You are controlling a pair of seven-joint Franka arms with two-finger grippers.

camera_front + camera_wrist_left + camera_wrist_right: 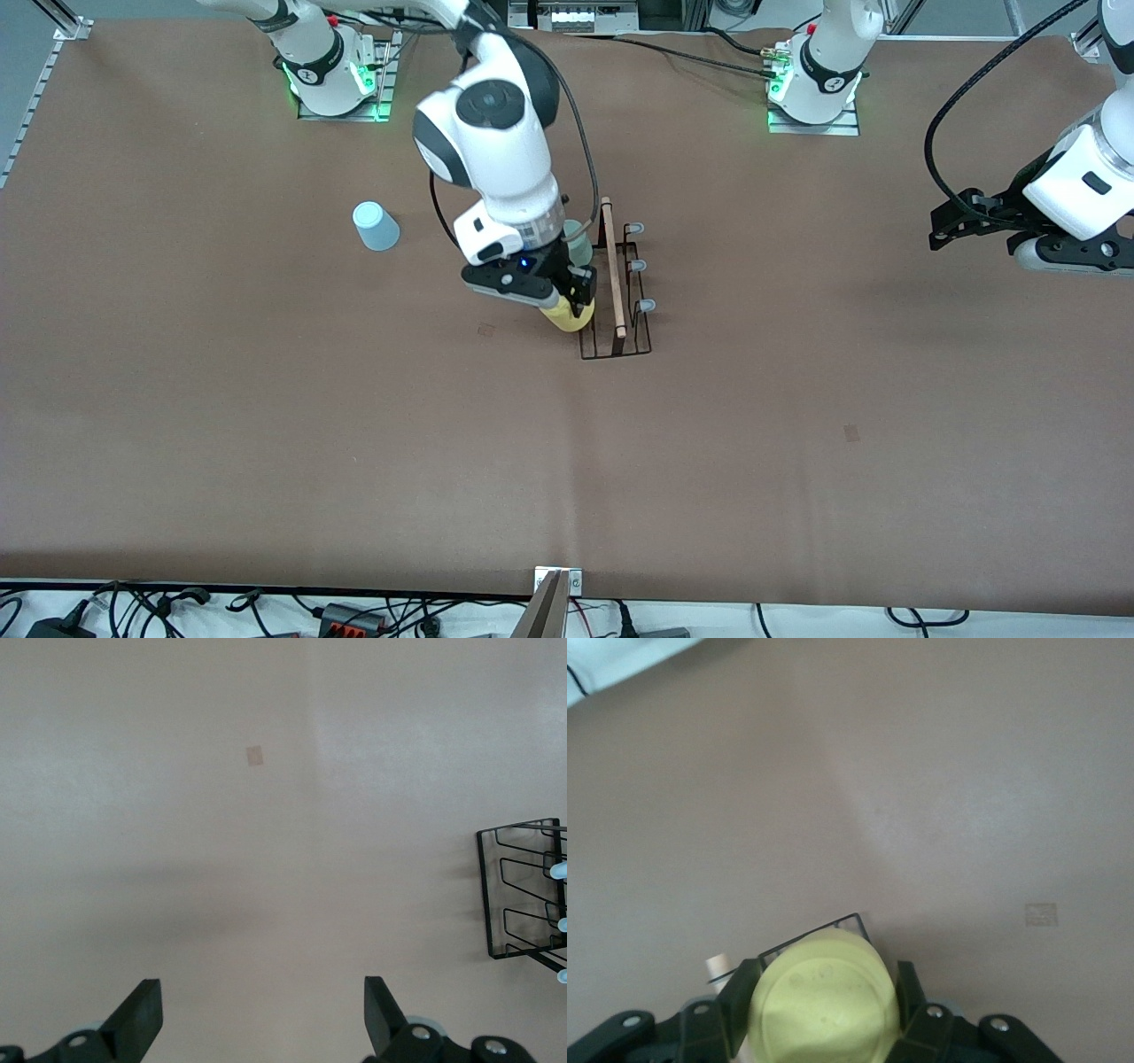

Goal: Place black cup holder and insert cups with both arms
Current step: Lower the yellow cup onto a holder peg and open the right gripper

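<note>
The right gripper (pixel 580 306) pinches the yellow cup (pixel 567 316) over the black cup holder (pixel 616 341). The left gripper (pixel 263 1014) waits, jaws spread.

Front: looked down from high, facing both bases.
Wrists: looked down, well above table (pixel 266 425).
Shared: black cup holder (pixel 620 301), all 3 views.

Three cups (pixel 376 227) (one yellow), one cup holder (pixel 617 292)
</note>
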